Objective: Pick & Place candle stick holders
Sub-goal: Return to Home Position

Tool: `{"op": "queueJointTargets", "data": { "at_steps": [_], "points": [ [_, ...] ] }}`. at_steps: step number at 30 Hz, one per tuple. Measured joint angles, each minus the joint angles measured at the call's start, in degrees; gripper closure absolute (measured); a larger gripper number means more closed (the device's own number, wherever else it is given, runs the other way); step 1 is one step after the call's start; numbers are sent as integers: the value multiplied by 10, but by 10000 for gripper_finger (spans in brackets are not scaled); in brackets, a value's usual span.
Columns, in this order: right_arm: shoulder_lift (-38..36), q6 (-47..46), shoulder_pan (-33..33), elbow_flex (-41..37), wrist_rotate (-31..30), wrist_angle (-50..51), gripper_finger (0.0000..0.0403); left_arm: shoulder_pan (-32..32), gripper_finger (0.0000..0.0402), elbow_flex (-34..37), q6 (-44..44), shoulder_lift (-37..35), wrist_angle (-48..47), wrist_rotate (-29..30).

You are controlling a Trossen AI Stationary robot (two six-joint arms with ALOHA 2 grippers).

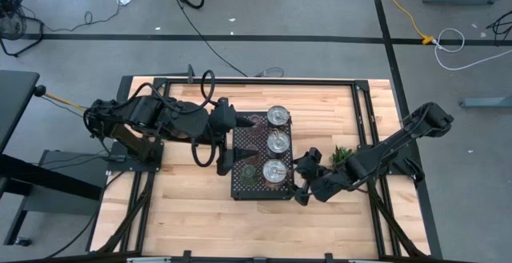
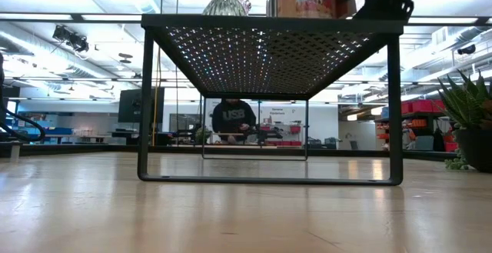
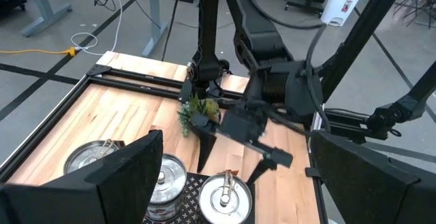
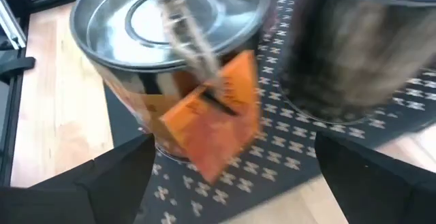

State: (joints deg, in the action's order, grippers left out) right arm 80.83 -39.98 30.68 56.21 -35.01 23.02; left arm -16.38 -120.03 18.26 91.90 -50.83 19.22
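A black perforated tray (image 1: pixel 240 187) stands on legs at the table's middle. Three shiny silver round holders (image 1: pixel 278 141) sit in a row along its right side; the nearest also shows close up with an orange label in the right wrist view (image 4: pixel 177 67). A reddish glass holder (image 1: pixel 250 122) and a green one (image 1: pixel 251 171) stand on the tray's left side; between them my left gripper hides much. My left gripper (image 1: pixel 230 143) hovers open over the tray's left edge, and also shows in its wrist view (image 3: pixel 235 180). My right gripper (image 1: pixel 302 180) is open beside the tray's near right corner, facing the nearest silver holder.
A small green potted plant (image 1: pixel 342 154) stands just right of the tray, close behind my right gripper. A black frame (image 1: pixel 256 81) runs round the table top. Bare wood lies near the front edge (image 1: pixel 240 231). A person sits far behind the table (image 2: pixel 233 118).
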Motion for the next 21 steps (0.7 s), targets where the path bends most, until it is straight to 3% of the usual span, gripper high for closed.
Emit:
{"op": "queueJointTargets", "data": {
  "at_steps": [7,16,18,21],
  "points": [
    [-58,-6,21,0,2,62,3,0,28,0,-3,0,0,0],
    [-175,-14,38,0,81,95,3,0,28,0,-21,0,-20,9],
    [-210,-18,37,0,92,94,3,0,28,0,-25,0,-51,-11],
    [-263,80,47,0,144,92,3,2,28,0,-65,0,-64,-63]
  ]
}}
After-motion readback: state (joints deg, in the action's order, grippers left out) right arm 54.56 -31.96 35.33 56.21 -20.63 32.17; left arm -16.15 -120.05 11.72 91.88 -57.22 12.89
